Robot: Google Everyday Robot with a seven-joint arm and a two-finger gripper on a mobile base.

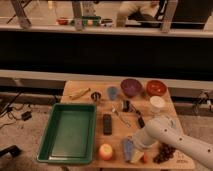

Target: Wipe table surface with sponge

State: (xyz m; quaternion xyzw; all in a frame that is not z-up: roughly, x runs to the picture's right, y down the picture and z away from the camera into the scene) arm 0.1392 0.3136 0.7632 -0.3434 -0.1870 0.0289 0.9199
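The sponge (pixel 128 149), a small blue-grey block with a pale yellow face, lies near the front edge of the light tan table surface (pixel 150 114), right of centre. My white arm reaches in from the lower right. Its gripper (pixel 136 146) sits right on the sponge's right side and is shut on it. The arm's end hides part of the sponge.
A green tray (pixel 52 145) fills the table's left half. A black remote (pixel 107 123) and an orange fruit (pixel 105 151) lie left of the sponge, dark grapes (pixel 164 152) to its right. Behind stand a blue cup (pixel 113 92), purple bowl (pixel 131 86), red bowl (pixel 156 87), white cup (pixel 157 102) and banana (pixel 80 93).
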